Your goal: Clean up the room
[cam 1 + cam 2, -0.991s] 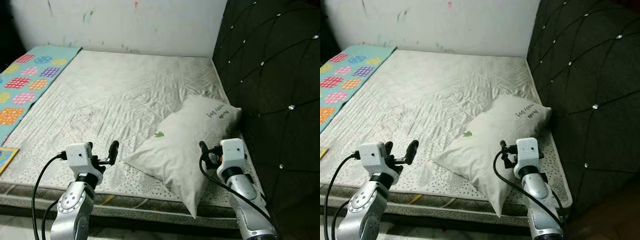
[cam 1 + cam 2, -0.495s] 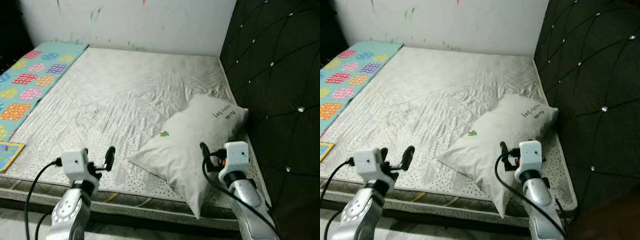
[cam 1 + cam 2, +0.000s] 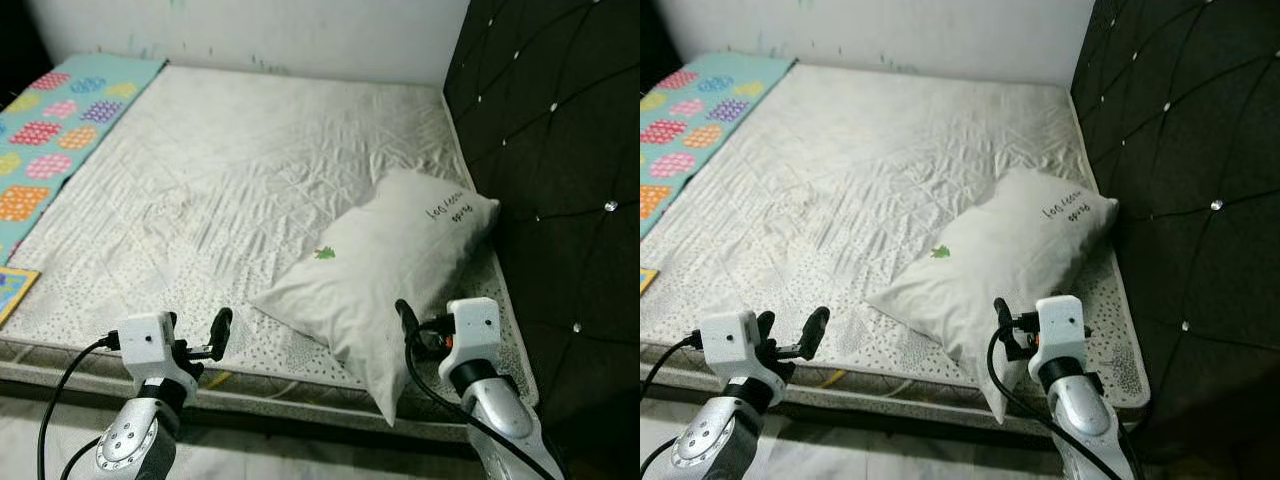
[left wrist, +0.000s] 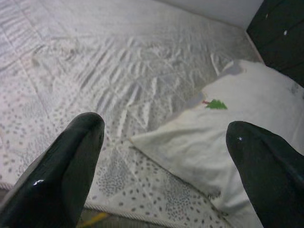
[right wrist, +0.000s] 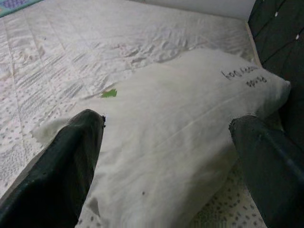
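Note:
A white pillow [image 3: 385, 265] with a small green mark and dark lettering lies askew on the bed's near right part, one corner hanging over the front edge. It also fills much of the right wrist view as the pillow [image 5: 180, 142]. My right gripper [image 5: 166, 161] is open just in front of the pillow's near end, its fingers apart and empty. My left gripper [image 4: 166, 161] is open too, held over the bed's front edge to the left of the pillow [image 4: 228, 137]. In the left eye view the left gripper [image 3: 215, 335] and right gripper [image 3: 405, 320] sit low.
The mattress [image 3: 220, 180] has a wrinkled white sheet. A dark tufted headboard [image 3: 550, 130] rises on the right. A teal blanket with coloured dots [image 3: 50, 130] lies along the left side. A white wall [image 3: 250, 30] stands behind.
The view has shifted, with the bed now slightly higher in the head view. Both grippers stay open in front of the bed edge; the pillow has not moved.

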Motion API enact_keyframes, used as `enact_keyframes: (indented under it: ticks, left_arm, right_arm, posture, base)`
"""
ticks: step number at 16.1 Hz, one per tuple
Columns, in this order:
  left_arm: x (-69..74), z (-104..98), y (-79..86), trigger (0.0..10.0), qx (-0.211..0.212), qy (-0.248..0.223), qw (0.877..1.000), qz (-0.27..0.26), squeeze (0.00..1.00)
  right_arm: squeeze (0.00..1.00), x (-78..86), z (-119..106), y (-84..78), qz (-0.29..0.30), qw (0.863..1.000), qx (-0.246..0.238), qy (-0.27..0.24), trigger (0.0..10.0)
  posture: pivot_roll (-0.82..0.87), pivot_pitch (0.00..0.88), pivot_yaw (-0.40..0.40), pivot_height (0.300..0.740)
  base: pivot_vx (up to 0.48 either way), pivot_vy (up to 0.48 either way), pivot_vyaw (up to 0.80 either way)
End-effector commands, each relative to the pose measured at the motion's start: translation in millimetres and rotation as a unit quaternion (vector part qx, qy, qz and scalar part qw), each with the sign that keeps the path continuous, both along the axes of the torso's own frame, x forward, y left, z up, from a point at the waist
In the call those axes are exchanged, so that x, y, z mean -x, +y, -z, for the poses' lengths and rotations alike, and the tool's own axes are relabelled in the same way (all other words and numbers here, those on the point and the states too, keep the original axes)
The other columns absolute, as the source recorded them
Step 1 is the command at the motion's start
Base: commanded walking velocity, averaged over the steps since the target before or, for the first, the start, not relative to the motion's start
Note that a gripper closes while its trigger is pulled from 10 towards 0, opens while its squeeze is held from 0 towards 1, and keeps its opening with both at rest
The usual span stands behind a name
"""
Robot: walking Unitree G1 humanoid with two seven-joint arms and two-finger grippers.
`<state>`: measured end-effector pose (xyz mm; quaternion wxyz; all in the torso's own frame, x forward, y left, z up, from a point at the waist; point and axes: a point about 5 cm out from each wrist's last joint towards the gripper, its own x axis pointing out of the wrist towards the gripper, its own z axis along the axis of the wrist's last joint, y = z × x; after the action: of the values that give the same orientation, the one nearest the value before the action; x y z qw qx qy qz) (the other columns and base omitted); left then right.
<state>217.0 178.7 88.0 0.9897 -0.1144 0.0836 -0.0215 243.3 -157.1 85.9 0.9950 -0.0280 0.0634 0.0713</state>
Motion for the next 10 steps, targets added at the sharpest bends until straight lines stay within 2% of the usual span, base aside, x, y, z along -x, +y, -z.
enact_keyframes:
  ticks: [1, 10]
  left_arm:
    - [2.6, -2.6, 0.1, 10.0, 0.002, 0.002, 1.000, -0.003, 0.00]
    - [7.1, -5.3, 1.3, 10.0, 0.005, 0.017, 1.000, -0.008, 0.00]
  right_arm:
    - [0.00, 1.8, -3.8, 2.5, -0.008, 1.000, -0.003, -0.002, 10.0]
    - [0.00, 5.5, -5.0, 6.2, -0.024, 1.000, -0.009, 0.017, 10.0]
  posture:
    - [-0.12, 0.146, -0.016, 0.740]
    - [-0.12, 0.172, -0.016, 0.740]
  base:
    - [0.000, 0.000, 0.00]
    - [0.000, 0.000, 0.00]
